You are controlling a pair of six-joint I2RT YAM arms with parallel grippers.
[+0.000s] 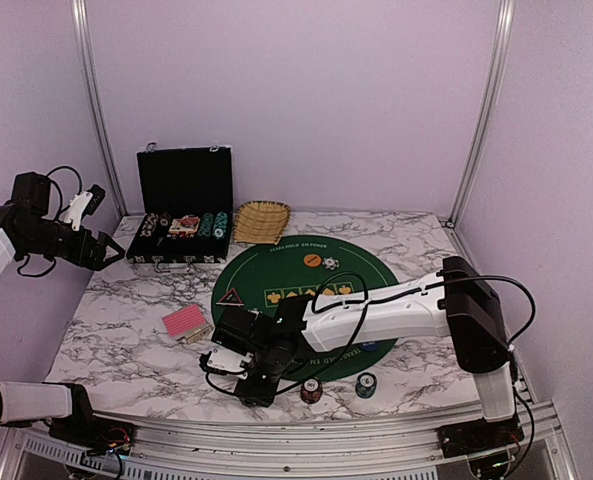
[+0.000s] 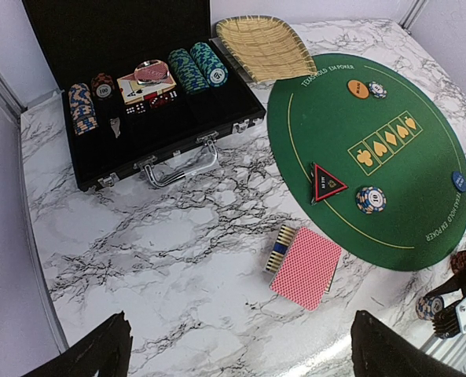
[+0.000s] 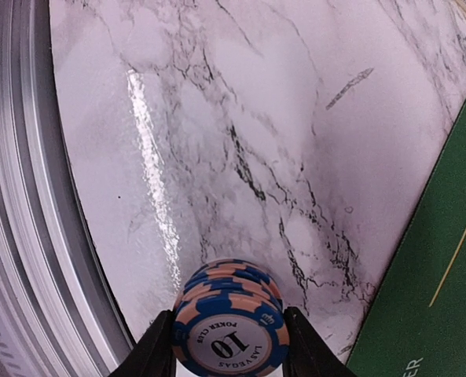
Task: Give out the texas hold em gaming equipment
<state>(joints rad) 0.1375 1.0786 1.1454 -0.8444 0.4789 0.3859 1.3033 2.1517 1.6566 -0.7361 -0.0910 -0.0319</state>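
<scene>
- A white marbled table [image 1: 126,350] is filling the scene under pale lilac walls, and a round green mat [image 1: 276,272] is lying at the centre of the top view.
- The right gripper [image 3: 230,347] is reaching to the lower middle of the top view, just off the mat's near-left edge. Its two fingers are clamping a chip stack [image 3: 229,318] of blue-and-peach chips, the top one marked 10. The stack is sitting low over the marble, but whether it is touching cannot be told.
- The left gripper [image 2: 240,353] is hanging high at the left of the top view, its fingers spread wide with nothing between them.
- The pink-backed playing cards [image 2: 306,267] are lying on the marble just off the mat's left edge.
- The triangle button [image 2: 327,182] is lying at the mat's left rim, with a loose chip [image 2: 370,199] just beside it.
- The orange disc [image 2: 358,89] is sitting in the upper part of the mat, and the blue disc [image 2: 459,181] is showing at the mat's lower right edge.
- The black case [image 2: 177,145] is standing open at upper left, holding rows of chips [image 2: 189,69], with the straw basket [image 2: 264,45] just beside it.
</scene>
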